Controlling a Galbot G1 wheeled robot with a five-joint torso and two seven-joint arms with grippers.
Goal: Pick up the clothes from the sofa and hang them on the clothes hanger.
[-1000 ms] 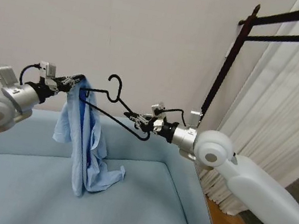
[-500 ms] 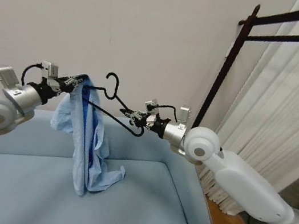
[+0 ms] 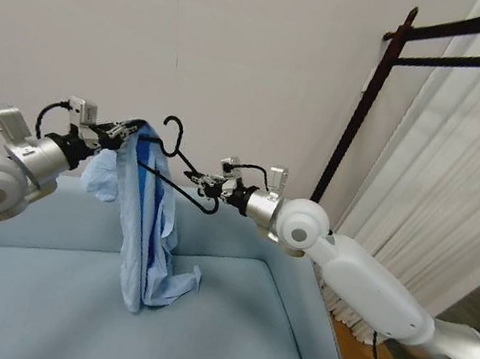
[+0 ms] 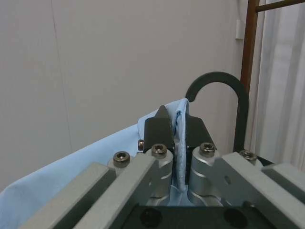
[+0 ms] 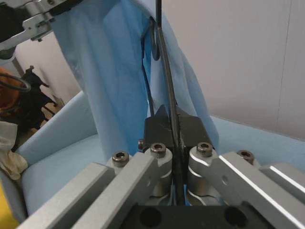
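The left gripper (image 3: 129,131), raised above the sofa (image 3: 14,298), is clamped tight on the top edge of the blue shirt (image 3: 146,228), which hangs straight down from it toward the seat. The black hanger (image 3: 173,160) sits in the cloth just right of that grip. The right gripper (image 3: 208,189) is pinched on the hanger's wire. Since a second ago, right gripper and hanger have slid left, deeper into the shirt.

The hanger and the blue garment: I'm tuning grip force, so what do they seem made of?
Hanger: thin, black, rigid-looking rod, likely coated wire or plastic; it holds its shape pinched by the right gripper. Garment: light blue cloth, matte, probably cotton-like; it folds and drapes limply from the left gripper.
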